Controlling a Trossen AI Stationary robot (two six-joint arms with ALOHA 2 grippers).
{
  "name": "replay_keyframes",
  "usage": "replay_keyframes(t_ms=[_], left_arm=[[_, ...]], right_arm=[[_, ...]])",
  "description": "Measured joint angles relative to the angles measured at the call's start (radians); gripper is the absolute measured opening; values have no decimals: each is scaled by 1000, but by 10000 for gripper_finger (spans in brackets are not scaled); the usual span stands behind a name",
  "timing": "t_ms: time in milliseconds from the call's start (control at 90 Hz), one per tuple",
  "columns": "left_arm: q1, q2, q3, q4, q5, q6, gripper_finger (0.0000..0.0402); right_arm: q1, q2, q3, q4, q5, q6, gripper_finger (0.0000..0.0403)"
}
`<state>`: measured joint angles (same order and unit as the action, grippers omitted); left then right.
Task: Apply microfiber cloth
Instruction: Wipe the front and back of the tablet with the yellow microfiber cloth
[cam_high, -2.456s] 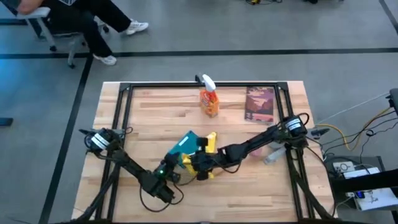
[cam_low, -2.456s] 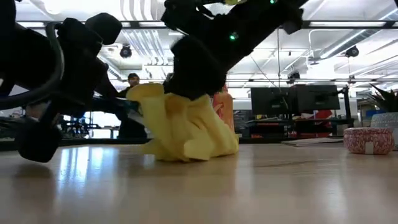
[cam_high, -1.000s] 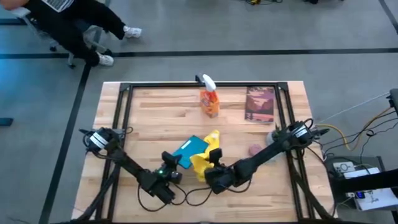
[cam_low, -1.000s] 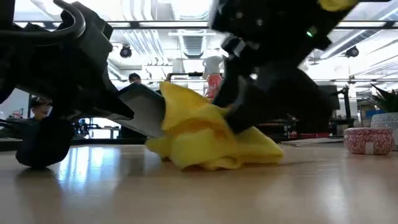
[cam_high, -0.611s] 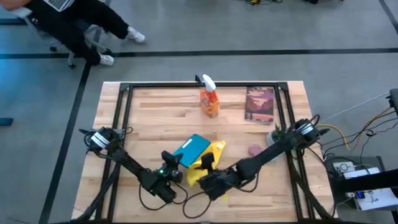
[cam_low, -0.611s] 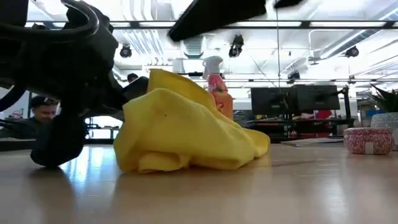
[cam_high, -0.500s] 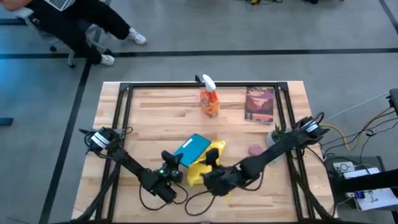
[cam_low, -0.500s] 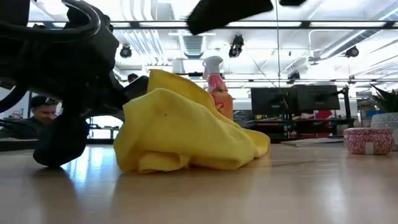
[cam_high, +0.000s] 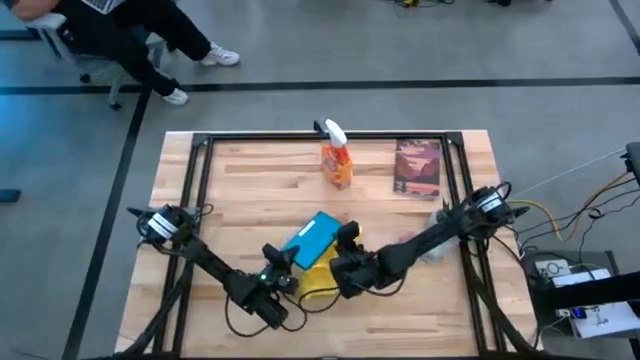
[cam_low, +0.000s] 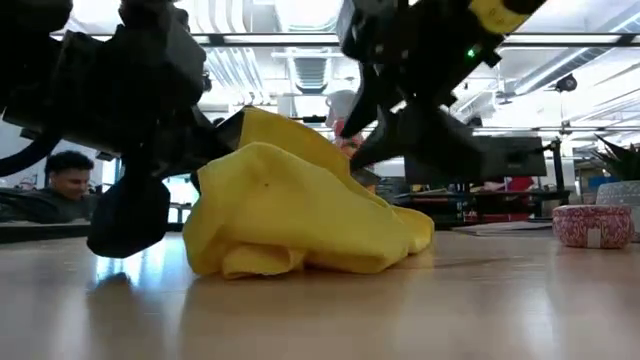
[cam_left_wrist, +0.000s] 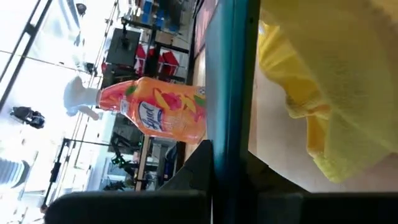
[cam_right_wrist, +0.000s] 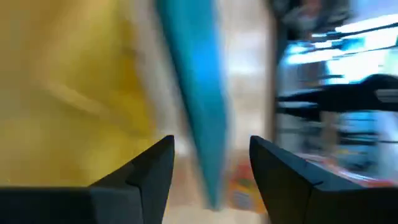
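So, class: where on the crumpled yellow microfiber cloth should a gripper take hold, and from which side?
Probably the raised fold at the top of the microfiber cloth, coming from above. The cloth lies heaped on the table, and that peak stands clear, so the jaws could pinch it.

the orange spray bottle (cam_left_wrist: 163, 112) carries a blue script logo on a white patch in the left wrist view, reading "Lysol"; no other lettering is legible.
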<state>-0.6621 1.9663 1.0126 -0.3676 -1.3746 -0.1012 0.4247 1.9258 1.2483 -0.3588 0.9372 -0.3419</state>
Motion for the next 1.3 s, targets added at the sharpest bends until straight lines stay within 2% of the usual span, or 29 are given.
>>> replay_keyframes(t_ms=[278, 467, 622, 800, 933, 1056, 1178, 1300], left_arm=[[-1, -2, 0, 86, -2, 94, 10], [0, -3, 2, 214, -15, 215, 10], [-1, -9, 2, 264, -13, 252, 12], [-2, -37, 1, 258, -16, 274, 12], [-8, -77, -9, 257, 13, 244, 16], [-10, -110, -19, 235, 74, 163, 41], [-27, -121, -22, 227, 194, 138, 71], [-18, -122, -21, 234, 189, 132, 97]], right_arm=[[-18, 37, -4, 67, 6, -75, 143], [-22, 38, -6, 89, 4, -98, 72], [-21, 38, -9, 84, 19, -125, 13], [-19, 38, -9, 65, 137, -160, 18], [-12, 38, -3, 16, 206, -179, 7], [-8, 34, -6, -46, 251, -173, 7], [-16, 32, -19, -129, 302, -147, 8], [-21, 25, -26, -126, 291, -75, 8]])
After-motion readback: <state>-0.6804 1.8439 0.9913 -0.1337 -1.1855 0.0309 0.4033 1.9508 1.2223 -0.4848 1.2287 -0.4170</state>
